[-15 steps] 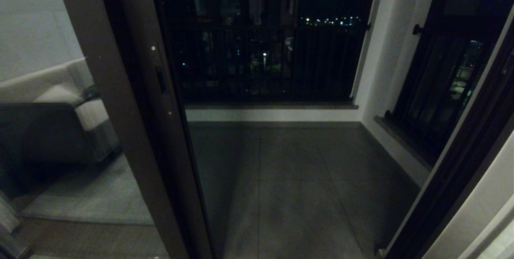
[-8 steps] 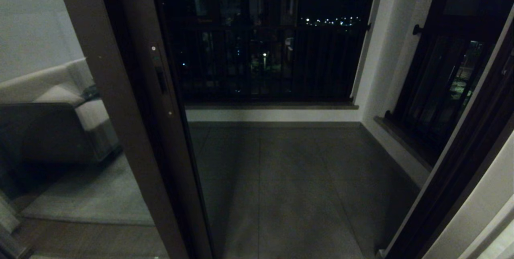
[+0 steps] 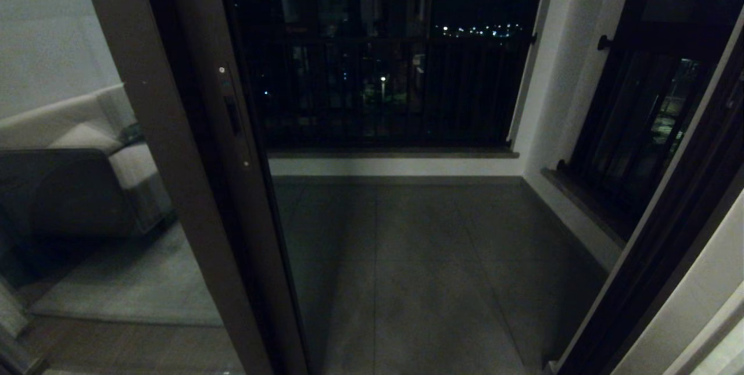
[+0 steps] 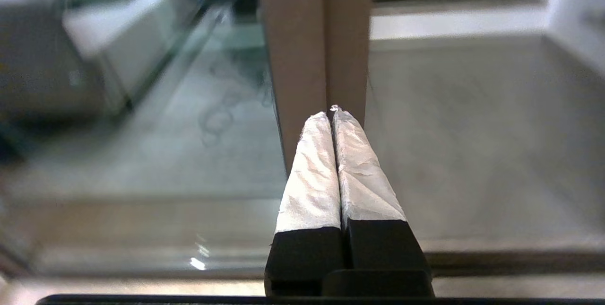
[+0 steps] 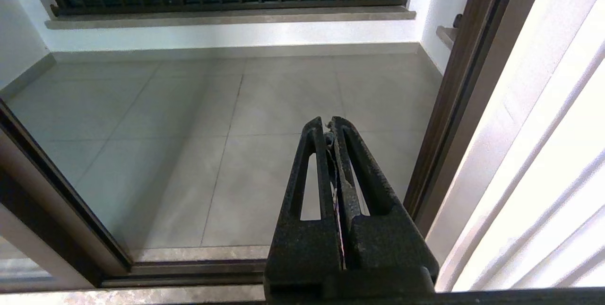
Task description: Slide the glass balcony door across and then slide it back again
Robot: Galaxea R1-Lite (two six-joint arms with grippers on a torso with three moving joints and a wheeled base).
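The glass balcony door (image 3: 241, 148) stands slid to the left, and its dark brown stile carries a slim recessed black handle (image 3: 232, 116). The doorway to its right opens onto the balcony. Neither gripper shows in the head view. In the left wrist view my left gripper (image 4: 331, 112) is shut, holding nothing, its white-wrapped fingers (image 4: 312, 172) pressed together. It points at the door's stile (image 4: 347, 49), just short of it. My right gripper (image 5: 326, 123) is shut and empty, hanging before the open doorway near the right door frame (image 5: 453, 106).
Left of the door, a brown-posted fixed glass panel (image 3: 168, 148) shows a sofa (image 3: 87, 183) and a rug. Beyond lie the grey tiled balcony floor (image 3: 418, 259), a black railing (image 3: 383, 96) and a barred window (image 3: 633, 131) on the right. The floor track (image 5: 189, 267) crosses the threshold.
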